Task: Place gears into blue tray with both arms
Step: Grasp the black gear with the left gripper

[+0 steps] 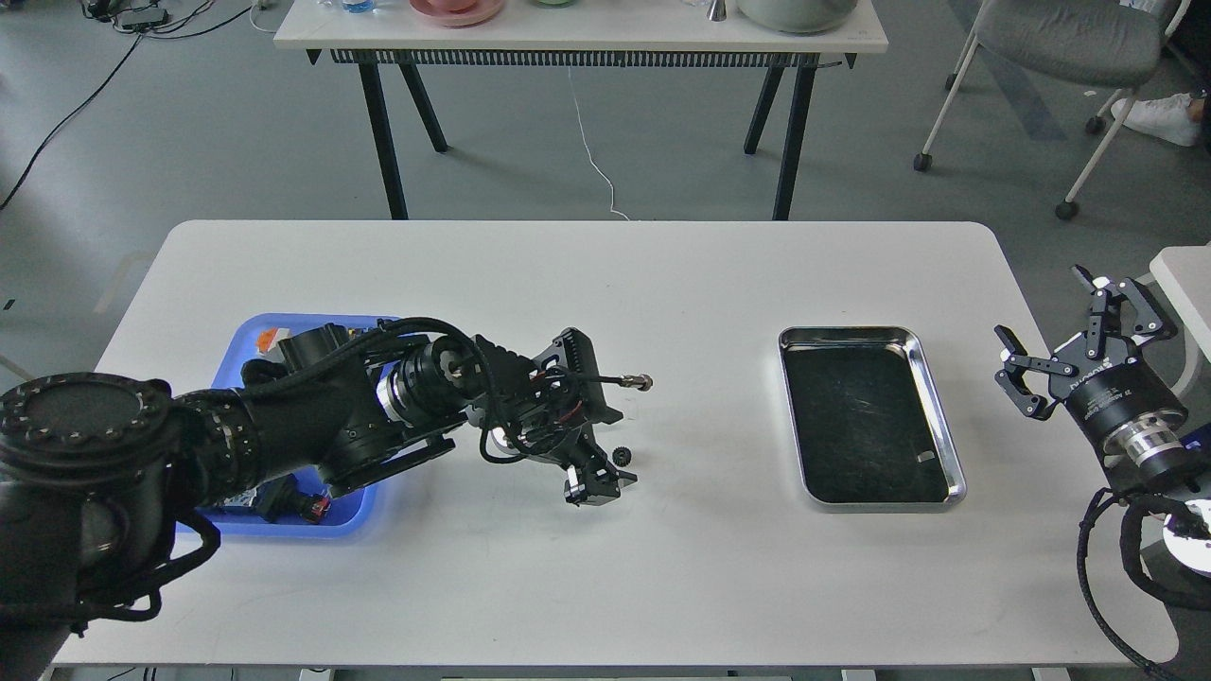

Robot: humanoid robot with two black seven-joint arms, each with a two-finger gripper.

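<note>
Our left arm [312, 426] covers most of the blue tray [248, 331], hiding nearly all of its contents. At our left gripper [596, 482], the jaws are too small and dark to tell apart. A tiny gear [622, 455] sits just beside it; whether they touch is unclear. Our right arm [1135, 445] is cut off by the picture's right edge.

One tiny black toothed gear [622, 455] sat flat on the white desk, near the middle. The bright-blue tray [248, 333] lay flat toward the desk's left edge, mostly covered, with rounded corners and a raised rim.
</note>
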